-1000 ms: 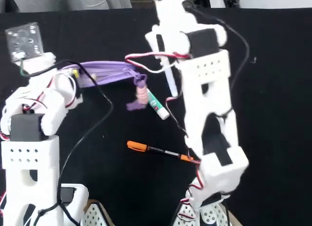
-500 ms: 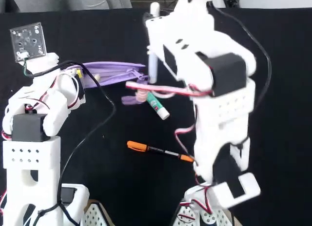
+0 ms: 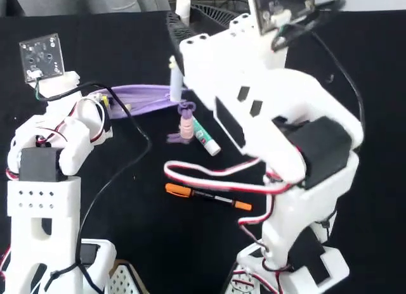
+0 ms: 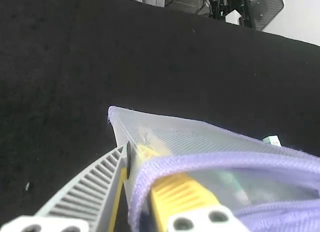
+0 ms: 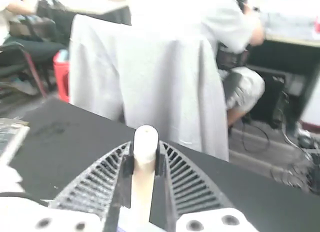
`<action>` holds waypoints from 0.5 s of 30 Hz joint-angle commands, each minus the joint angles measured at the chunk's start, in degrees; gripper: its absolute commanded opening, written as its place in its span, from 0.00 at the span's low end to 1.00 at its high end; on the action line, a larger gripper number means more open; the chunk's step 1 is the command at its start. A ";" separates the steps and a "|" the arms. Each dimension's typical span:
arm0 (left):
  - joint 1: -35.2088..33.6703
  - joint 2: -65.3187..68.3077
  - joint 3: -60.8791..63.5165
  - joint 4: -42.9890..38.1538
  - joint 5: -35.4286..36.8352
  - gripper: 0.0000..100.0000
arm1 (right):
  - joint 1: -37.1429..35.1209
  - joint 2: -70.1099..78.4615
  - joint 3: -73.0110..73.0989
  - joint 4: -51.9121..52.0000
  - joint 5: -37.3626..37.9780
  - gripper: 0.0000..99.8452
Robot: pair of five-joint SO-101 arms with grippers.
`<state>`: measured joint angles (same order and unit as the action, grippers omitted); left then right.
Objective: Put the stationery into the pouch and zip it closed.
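left gripper (image 4: 131, 159) pinches the purple pouch (image 4: 215, 142) by one end; right gripper (image 5: 144, 154) clamps a white pen (image 5: 145, 137) upright, lower end by the pouch. an orange pen (image 3: 206, 196) lies nearby.

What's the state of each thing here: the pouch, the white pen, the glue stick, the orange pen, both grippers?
pouch: looks unzipped, edge clamped.
left gripper: jaws shut on pouch.
right gripper: jaws shut on white pen.
white pen: held upright above pouch.
glue stick: lying on table, outside pouch.
orange pen: lying on table, outside pouch.
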<state>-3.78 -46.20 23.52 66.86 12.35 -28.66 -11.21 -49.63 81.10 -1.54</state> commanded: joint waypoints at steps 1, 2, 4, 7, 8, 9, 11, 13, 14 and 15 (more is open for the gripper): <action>0.66 -0.26 -1.27 -2.02 0.70 0.03 | -4.48 -2.24 -0.92 -3.78 -0.53 0.01; 0.66 -0.26 -1.19 -2.02 0.70 0.03 | -5.01 -2.33 0.48 -5.10 -0.53 0.01; 0.66 -0.26 -1.10 -2.02 0.70 0.03 | -5.71 -2.68 4.35 -8.62 -0.26 0.01; 0.66 -0.26 -1.10 -2.02 0.70 0.03 | -5.71 -2.77 10.77 -13.71 -0.44 0.01; 0.66 -0.26 -1.10 -1.93 0.70 0.03 | -5.71 -2.86 12.97 -15.21 -0.53 0.01; 0.66 -0.26 -1.10 -1.93 0.70 0.03 | -5.98 -3.47 15.16 -16.53 -0.53 0.01; 0.57 -0.26 -1.10 -1.93 0.70 0.03 | -5.98 -5.49 20.44 -20.22 -0.53 0.01; 0.57 -0.26 -1.01 -1.93 0.70 0.03 | -5.98 -9.01 26.86 -24.44 -0.53 0.01; 0.57 -0.26 -1.01 -1.93 0.70 0.03 | -5.98 -11.12 30.73 -26.81 -0.53 0.01; 0.48 -0.26 -1.01 -1.93 0.70 0.03 | -5.98 -13.58 35.03 -29.36 -0.53 0.01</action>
<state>-3.78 -46.20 23.52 66.86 12.35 -33.76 -15.78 -25.89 60.88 -1.71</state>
